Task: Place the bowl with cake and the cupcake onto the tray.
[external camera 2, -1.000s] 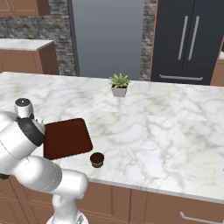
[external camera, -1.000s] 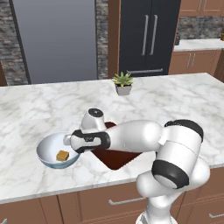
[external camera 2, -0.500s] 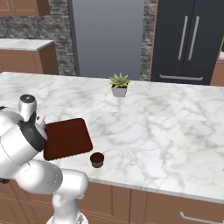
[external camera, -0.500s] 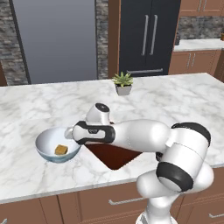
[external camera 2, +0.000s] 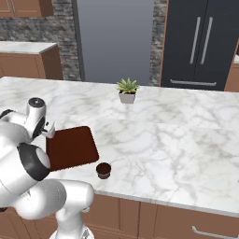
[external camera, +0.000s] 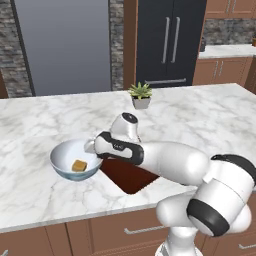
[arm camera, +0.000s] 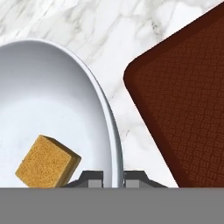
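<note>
Kitchen with marble island – stone and wood behind.

White, grey-veined marble counter (external camera: 45,195) over warm brown drawer fronts (external camera 2: 186,224) with slim metal handles. Small potted succulent (external camera 2: 127,90) in a white pot near the far edge. Beyond it, a tall flat grey panel (external camera: 62,45) beside a black double-door fridge (external camera 2: 200,42) with two long vertical handles. Dark grey stone wall (external camera 2: 28,21) with brown cabinets above and below – a second pale countertop (external camera: 227,50) on the far side. Soft, even light, faint shadows only.
</note>
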You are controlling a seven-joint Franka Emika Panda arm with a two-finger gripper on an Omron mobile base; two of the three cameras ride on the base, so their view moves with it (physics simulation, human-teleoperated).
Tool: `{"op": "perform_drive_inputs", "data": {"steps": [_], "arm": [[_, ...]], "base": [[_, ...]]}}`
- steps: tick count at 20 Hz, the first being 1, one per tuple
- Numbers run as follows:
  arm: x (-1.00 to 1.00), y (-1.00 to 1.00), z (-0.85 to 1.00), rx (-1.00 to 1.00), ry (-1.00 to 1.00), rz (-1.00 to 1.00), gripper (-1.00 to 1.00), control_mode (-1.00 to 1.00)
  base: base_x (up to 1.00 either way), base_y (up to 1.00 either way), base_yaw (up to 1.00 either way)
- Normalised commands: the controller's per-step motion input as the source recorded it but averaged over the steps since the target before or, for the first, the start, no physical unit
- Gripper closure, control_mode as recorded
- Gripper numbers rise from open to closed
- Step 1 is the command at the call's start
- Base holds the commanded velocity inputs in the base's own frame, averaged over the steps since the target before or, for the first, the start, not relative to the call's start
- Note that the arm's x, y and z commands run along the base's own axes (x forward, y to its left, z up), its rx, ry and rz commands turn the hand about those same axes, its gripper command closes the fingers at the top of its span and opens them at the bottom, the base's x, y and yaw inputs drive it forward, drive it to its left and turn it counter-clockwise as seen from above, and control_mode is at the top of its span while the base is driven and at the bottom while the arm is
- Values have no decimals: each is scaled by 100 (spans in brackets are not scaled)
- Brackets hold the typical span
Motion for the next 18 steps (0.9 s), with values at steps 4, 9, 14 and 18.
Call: {"op": "perform_drive_inputs", "data": {"steps": [4,9,14,18], "arm": [[0,-52,19,0,0,-2,100,-100],[0,-58,6,0,0,-4,100,-100],[0,-62,3,0,0,-4,100,-100],[1,-61,5,0,0,-4,100,-100]], "base": [[0,0,0],[0,0,0],[0,0,0],[0,0,0]]}}
